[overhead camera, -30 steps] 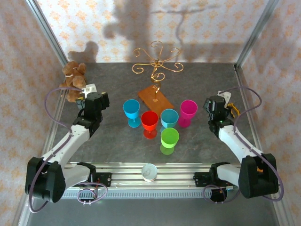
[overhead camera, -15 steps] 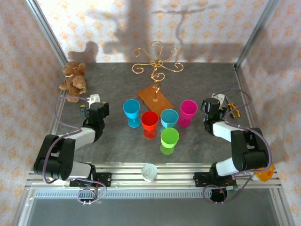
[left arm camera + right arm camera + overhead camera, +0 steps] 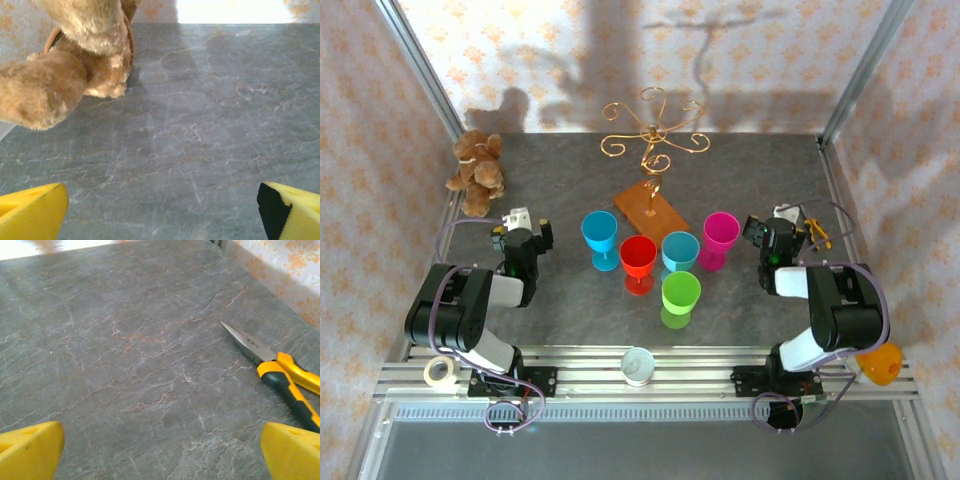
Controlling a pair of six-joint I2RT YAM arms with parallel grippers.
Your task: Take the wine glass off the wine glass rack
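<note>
A brown plush teddy bear (image 3: 475, 172) sits at 10 o'clock on the grey marble-patterned worktop (image 3: 560, 160). A pale roll of tape (image 3: 440, 372) lies at 7 o'clock on the metal rail (image 3: 580, 380) along the near edge. The black-and-white left arm (image 3: 470, 310) is folded, its wrist pointing toward 12 o'clock, near the bear. The left jaws stand wide open. In the left wrist view their yellow fingertips (image 3: 32, 212) sit far apart with bare worktop between them, and the bear is at 11 o'clock.

Five plastic wine glasses stand upright on the worktop's middle. They are the blue wine glass (image 3: 600, 235), the red wine glass (image 3: 638, 260), the light-blue wine glass (image 3: 680, 250), the green wine glass (image 3: 681, 293) nearest 6 o'clock, and the magenta wine glass (image 3: 720, 237). The wine glass rack (image 3: 653, 125), a thin gold wire stand with curled arms, rises at 12 o'clock of this cluster. Its flat brown wooden base (image 3: 650, 208) lies just beyond the blue, red and light-blue glasses. A small round white object (image 3: 639, 365) rests on the rail at 6 o'clock.

The right arm (image 3: 835, 310) is folded too. The right jaws are spread wide and grip nothing, their yellow tips (image 3: 30, 447) over bare worktop. Pliers with yellow-and-black handles (image 3: 272, 365) lie flat at 2 o'clock of them. A round orange object (image 3: 878, 365) sits at 5 o'clock, beside the right arm.
</note>
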